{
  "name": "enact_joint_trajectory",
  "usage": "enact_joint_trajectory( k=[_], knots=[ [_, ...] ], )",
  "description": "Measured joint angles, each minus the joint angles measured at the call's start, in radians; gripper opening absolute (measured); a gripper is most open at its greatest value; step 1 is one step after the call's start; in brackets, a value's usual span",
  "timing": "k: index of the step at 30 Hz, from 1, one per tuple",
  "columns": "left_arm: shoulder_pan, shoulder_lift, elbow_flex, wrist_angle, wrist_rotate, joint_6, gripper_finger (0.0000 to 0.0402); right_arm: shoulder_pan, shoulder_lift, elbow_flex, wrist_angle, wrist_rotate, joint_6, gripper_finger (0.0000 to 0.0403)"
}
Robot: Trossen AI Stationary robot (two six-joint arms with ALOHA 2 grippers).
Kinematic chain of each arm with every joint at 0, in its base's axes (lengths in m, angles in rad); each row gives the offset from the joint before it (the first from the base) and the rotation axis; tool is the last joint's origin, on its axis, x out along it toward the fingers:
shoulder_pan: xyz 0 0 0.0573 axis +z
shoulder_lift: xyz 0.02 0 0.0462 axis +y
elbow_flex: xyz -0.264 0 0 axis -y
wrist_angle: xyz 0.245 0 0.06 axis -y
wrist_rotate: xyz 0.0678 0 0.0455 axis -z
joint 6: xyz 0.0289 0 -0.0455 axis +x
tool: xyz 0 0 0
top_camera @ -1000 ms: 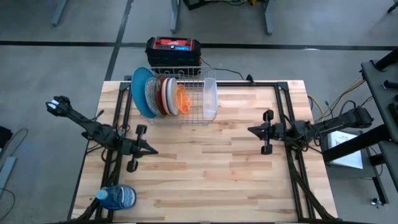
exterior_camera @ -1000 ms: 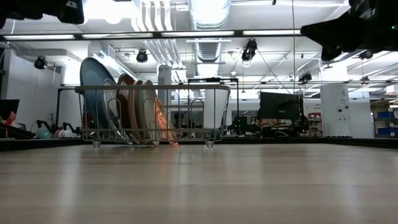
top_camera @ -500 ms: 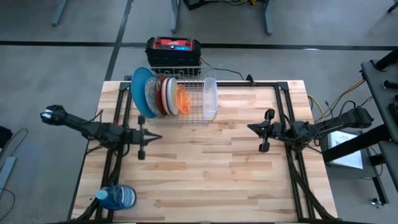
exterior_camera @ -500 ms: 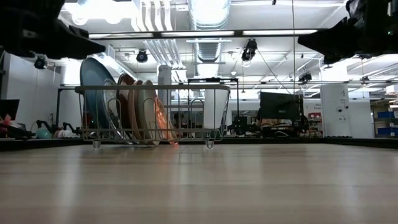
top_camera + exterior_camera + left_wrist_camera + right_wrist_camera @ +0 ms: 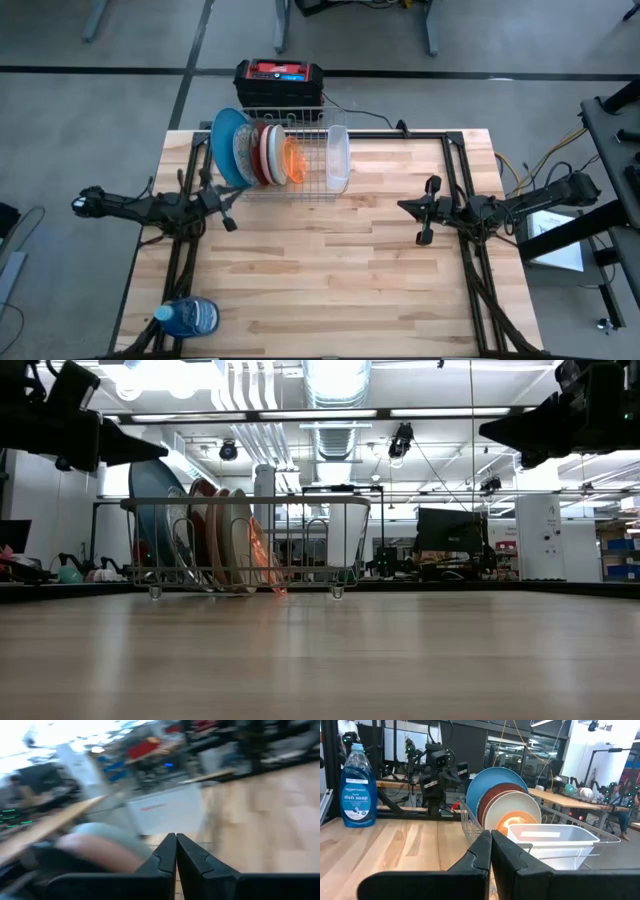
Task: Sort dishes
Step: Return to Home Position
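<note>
The dishes stand on edge in a wire rack [image 5: 312,128] at the table's far left. From left to right they are a large blue plate [image 5: 226,142], a patterned plate [image 5: 243,153], a reddish dish [image 5: 261,150], a pale plate [image 5: 273,156] and an orange bowl [image 5: 293,160]. My left gripper [image 5: 235,200] is shut and holds nothing, in the air just near of the rack's left end. My right gripper [image 5: 402,207] is shut and holds nothing, raised over the table's right side and pointing left.
A clear plastic container [image 5: 338,158] stands in the rack's right end. A blue dish soap bottle [image 5: 190,317] stands at the near left corner. A black and red box [image 5: 278,78] sits behind the rack. Bare wood spreads across the middle and near side [image 5: 330,270].
My left gripper has swung toward the far edge, ending close to the rack's left end. It has also sunk and levelled out, coming into the low view. It has stayed shut.
</note>
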Motion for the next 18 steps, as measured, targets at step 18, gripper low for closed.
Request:
enact_joint_trajectory(
  k=[18],
  knots=[
    [0.007, -0.181, 0.034, 0.128, -0.576, 0.263, 0.0, -0.005, 0.001, -0.004, -0.022, 0.026, -0.006, 0.0001]
  ],
)
